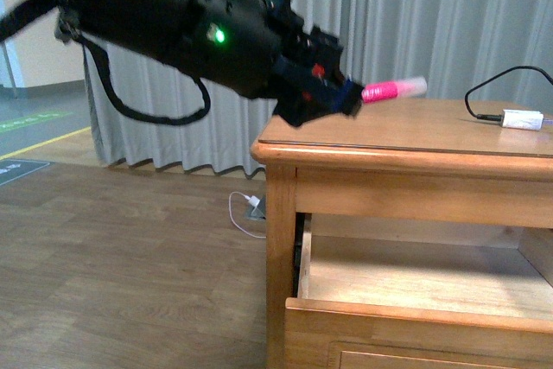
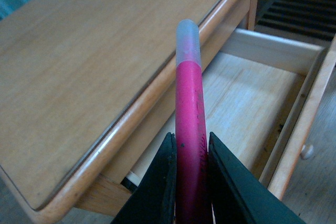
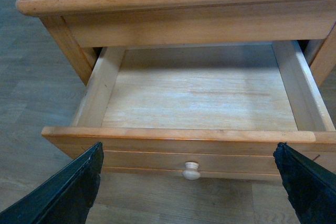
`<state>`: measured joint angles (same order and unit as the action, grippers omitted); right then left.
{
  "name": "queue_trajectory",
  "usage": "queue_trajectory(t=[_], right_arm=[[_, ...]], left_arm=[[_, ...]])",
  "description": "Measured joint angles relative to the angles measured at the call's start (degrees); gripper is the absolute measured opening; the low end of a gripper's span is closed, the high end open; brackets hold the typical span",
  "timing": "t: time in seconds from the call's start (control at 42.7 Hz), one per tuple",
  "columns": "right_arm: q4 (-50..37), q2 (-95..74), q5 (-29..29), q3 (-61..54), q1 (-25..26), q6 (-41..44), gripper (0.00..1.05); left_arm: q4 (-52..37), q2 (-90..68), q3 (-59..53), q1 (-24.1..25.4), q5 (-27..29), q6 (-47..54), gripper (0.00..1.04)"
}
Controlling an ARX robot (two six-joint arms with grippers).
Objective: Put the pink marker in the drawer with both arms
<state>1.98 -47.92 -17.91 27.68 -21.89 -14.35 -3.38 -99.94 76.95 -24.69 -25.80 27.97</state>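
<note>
Front view: my left arm reaches in from the upper left, and its jaws pinch the marker by the tail. The marker is in the air just above the worktop, near its left end. It lies almost level with its pale cap pointing right. The drawer stands pulled out below it, on my side of the cabinet. An adapter sits at the far right of the worktop, well apart from the marker.

Left wrist view: the two fingers press on either side of the pink barrel. The marker's long axis runs straight out from the jaws, cap at the far end, roughly along the worktop's front edge. It hangs about over that edge, with the open drawer lower and off to one side.

Right wrist view: these jaws are spread wide and hold nothing. They face the drawer front with the knob between them, and the drawer floor looks bare.

As I judge it, the left arm has to make the drop by coming out past the worktop's edge and down. The marker already lies along the drawer's width, so I expect it needs little turning.
</note>
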Motion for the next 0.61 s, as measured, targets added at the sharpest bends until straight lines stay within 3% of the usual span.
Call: queue_trajectory(t=[0.445,0.609], right_arm=[[0.0,0.0,-0.02,0.0,0.0,0.0,0.96],[0.0,0.0,-0.02,0.0,0.0,0.0,0.96]], left_arm=[[-8.68,-14.99,-0.79,-5.92,10.78,-1.66,0.15],[-8.87,-18.32,1.77,-6.84,11.45,-4.5,0.15]])
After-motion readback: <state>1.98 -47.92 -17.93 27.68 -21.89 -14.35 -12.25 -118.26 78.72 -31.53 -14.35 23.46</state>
